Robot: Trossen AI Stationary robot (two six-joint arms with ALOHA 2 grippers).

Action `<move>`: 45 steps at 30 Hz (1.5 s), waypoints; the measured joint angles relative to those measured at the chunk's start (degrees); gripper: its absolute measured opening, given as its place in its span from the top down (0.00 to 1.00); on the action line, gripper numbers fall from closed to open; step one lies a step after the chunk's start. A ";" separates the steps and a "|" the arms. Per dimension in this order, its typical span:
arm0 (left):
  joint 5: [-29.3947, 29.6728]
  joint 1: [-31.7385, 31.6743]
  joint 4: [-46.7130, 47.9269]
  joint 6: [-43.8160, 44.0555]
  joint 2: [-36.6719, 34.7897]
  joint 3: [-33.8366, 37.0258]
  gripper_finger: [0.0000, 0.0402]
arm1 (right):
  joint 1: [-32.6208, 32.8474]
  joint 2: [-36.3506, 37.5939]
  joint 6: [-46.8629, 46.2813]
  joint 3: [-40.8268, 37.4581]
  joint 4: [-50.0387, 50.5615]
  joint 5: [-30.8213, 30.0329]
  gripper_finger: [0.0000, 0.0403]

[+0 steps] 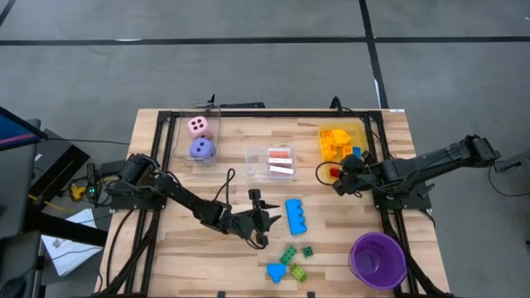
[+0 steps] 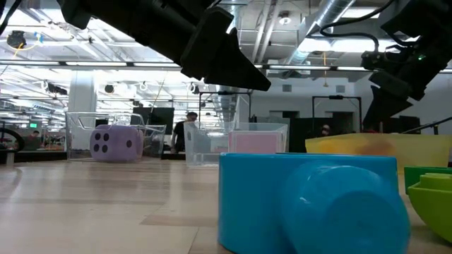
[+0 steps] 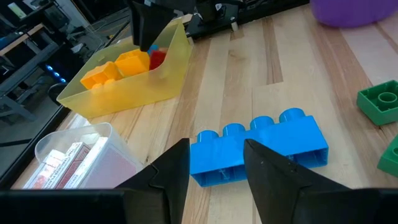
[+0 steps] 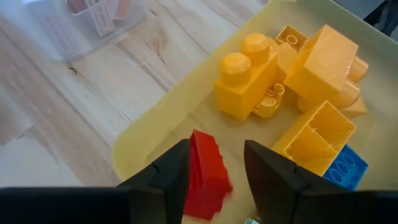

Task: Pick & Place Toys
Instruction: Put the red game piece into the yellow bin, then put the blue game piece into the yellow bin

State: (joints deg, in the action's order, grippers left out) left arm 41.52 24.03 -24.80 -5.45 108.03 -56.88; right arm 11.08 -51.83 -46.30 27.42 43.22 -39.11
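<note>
Toys, sorting lot, placing step under way. Red brick point(image 4: 205, 174) is lying between the fingers of the right pincer point(image 4: 214, 171) over the near corner of the yellow see-through bin point(image 1: 361, 131), among yellow bricks point(image 4: 249, 78) and one blue brick point(image 4: 345, 165); whether the fingers are gripping it or just letting go, I cannot tell, though a drop into the bin looks to be in hand. Long blue brick point(image 1: 296, 215) is resting flat on the table point(image 1: 166, 265), just ahead of the left pincer point(image 3: 216, 168), whose fingers are standing parted and empty short of its long side, not touching. Green bricks point(image 1: 296, 252) and a small blue piece point(image 1: 276, 271) are waiting nearer the table's front edge, beside the purple cup point(image 1: 378, 258). Pink die point(image 1: 198, 126) and purple die point(image 1: 202, 149) are sitting in a clear bin point(image 1: 174, 136); pink-backed cards point(image 1: 280, 162) are lying in another.

Next move, as judged: right pincer clearing the bin; left pincer easing back toward the table's front edge, near the green bricks.
</note>
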 joint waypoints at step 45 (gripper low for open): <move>-30.15 3.25 -9.23 -3.24 0.00 0.02 0.34 | 10.88 0.13 4.77 9.57 -0.40 -1.90 0.52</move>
State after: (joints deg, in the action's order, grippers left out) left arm 11.37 27.28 -34.02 -8.69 108.03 -56.86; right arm 21.96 -51.70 -41.53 36.99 42.82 -41.01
